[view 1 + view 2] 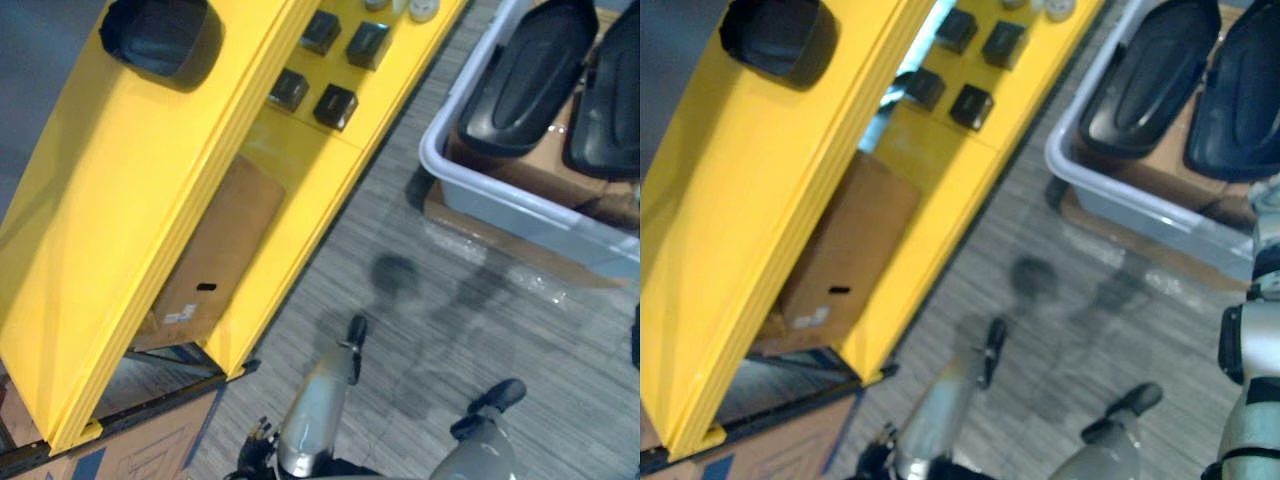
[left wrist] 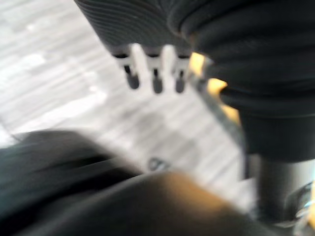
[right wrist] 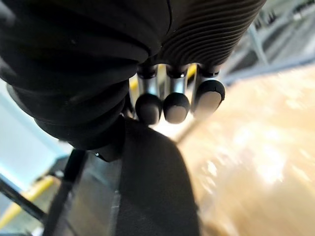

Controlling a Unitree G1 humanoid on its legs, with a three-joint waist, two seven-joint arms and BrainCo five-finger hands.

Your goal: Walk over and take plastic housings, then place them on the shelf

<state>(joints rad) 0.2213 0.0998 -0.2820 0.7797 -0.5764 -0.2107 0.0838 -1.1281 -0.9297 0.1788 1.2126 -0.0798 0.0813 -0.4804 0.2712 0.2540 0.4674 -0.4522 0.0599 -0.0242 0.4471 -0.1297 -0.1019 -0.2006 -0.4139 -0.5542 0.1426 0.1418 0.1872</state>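
We see left robot hand (image 2: 156, 81) slack, empty, right robot hand (image 3: 175, 107) closed on one of 2 housings (image 1: 525, 75) in tote (image 1: 500, 212)

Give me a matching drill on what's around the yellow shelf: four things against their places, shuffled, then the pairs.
Things:
1. lone black housing
2. small black boxes
3. cardboard box
4. grey bin

Places:
A. right of the yellow shelf, with housings inside
B. under the shelf's yellow boards
C. on the shelf's top board
D. on the lower yellow board

Pairs: 1-C, 2-D, 3-B, 4-A
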